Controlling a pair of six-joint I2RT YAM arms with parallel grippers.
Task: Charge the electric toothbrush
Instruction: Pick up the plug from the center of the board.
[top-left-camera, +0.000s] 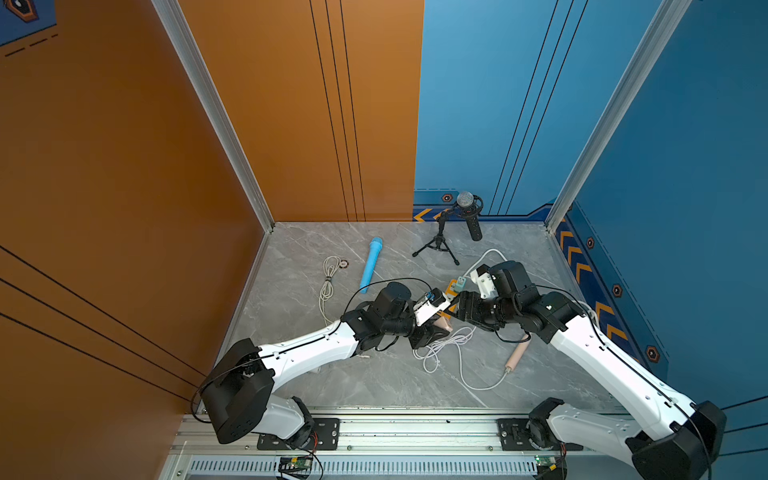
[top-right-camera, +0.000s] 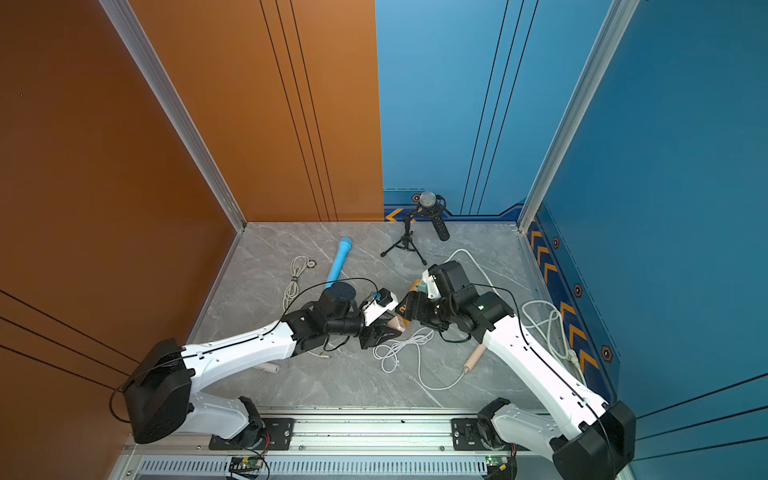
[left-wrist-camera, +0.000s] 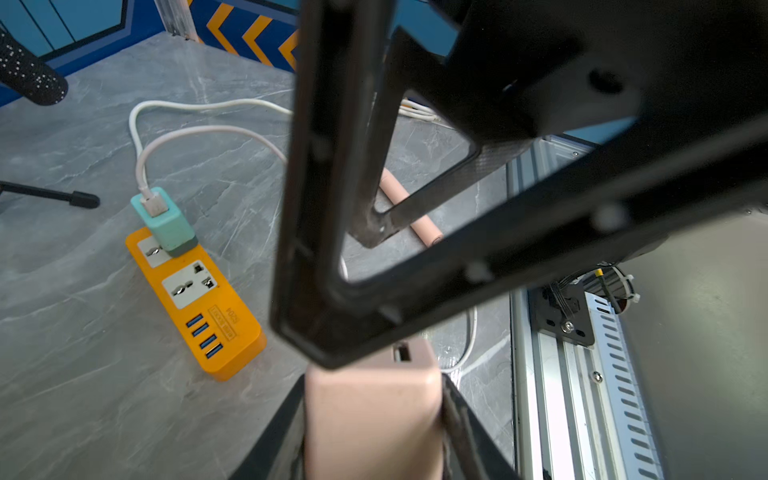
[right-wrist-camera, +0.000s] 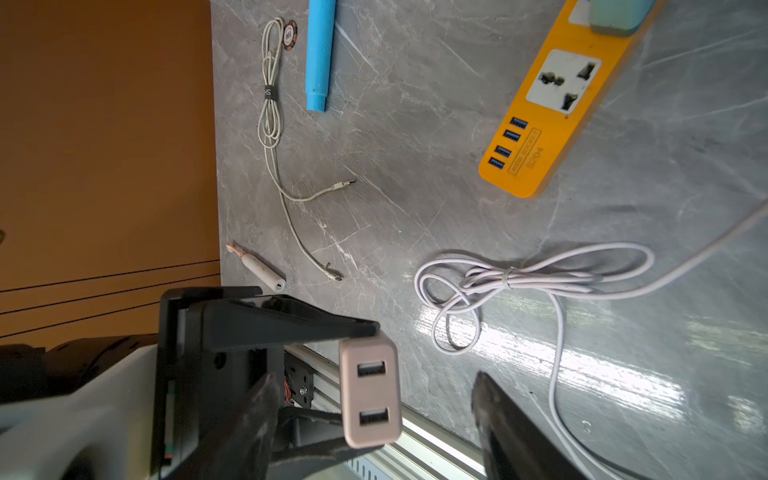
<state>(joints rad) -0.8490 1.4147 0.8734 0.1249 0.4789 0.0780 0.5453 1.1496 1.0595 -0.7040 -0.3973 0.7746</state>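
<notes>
The electric toothbrush's pink handle (top-left-camera: 516, 358) lies flat on the grey counter (top-left-camera: 374, 382) at about 4 o'clock from centre, its far end tucked under the right arm. A white cable (top-left-camera: 442, 344) meets its near end and gathers in a loose coil at its 9 o'clock. Above the coil, the left gripper (left-wrist-camera: 374, 378) has its jaws closed on a pink two-port USB adapter (right-wrist-camera: 370, 390). The right gripper (right-wrist-camera: 374, 376) faces the ports from 2 o'clock, jaws open and clear of both sides. An orange power strip (left-wrist-camera: 195, 303) carrying a teal charger (left-wrist-camera: 166, 226) sits at the adapter's 12 o'clock. A blue cylinder (top-left-camera: 371, 264) and a bundled cream cable (top-left-camera: 328, 282) lie toward 10 o'clock.
</notes>
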